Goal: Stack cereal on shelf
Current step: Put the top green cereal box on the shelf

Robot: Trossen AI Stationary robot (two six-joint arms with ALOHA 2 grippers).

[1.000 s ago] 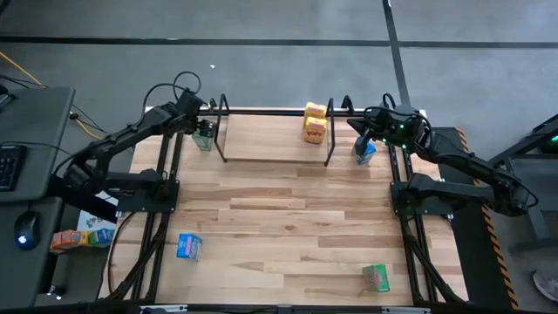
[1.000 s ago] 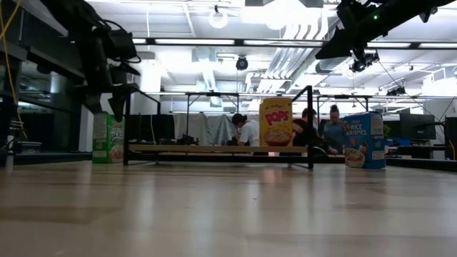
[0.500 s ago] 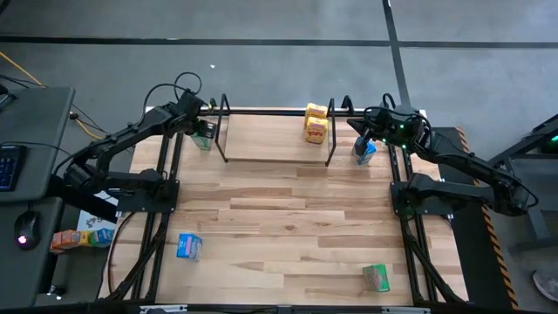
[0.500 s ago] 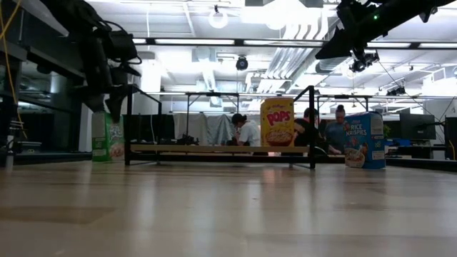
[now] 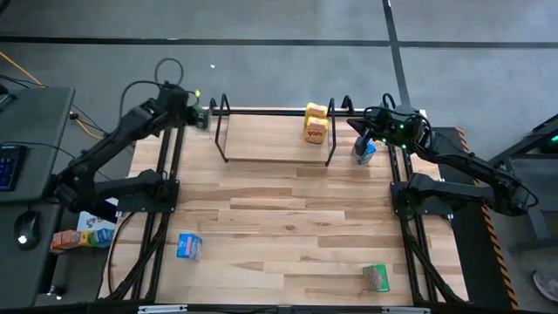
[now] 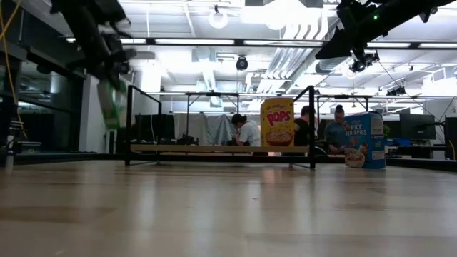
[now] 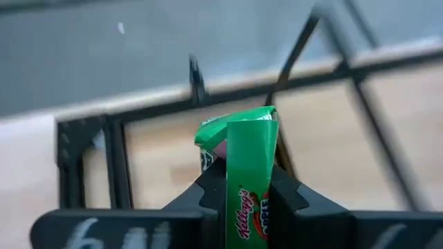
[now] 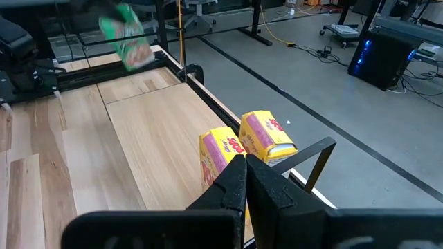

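Note:
The shelf (image 5: 275, 138) is a pale plank between two black wire hoops at the table's far edge. A yellow cereal box (image 5: 315, 131) stands at the shelf's right end, and a second yellow one (image 5: 315, 111) is just behind it. My left gripper (image 5: 199, 117) is shut on a green cereal box (image 7: 246, 173), left of the shelf and off the table (image 6: 111, 103). My right gripper (image 5: 356, 125) hangs shut with nothing in it, right of the shelf, above a blue cereal box (image 5: 364, 150) that stands on the table. My left gripper pinches the green box between its two fingers (image 7: 211, 197), one on each broad face (image 7: 266, 200), with a narrow printed side toward the wrist camera. The fingers slant down from the table's left. The box is lifted clear and hangs tilted, its flap end (image 7: 235, 128) reaching past the fingertips.
Another blue box (image 5: 188, 246) and another green box (image 5: 376, 277) lie near the table's front edge. Black frame rails (image 5: 166, 201) run along both sides. A side desk (image 5: 74, 237) at the left holds more boxes. People sit in the room beyond (image 6: 246, 132).
My left gripper has shut on the green box, which was standing on the table left of the shelf. It has then risen. The box has come up clear of the table and now hangs tilted.

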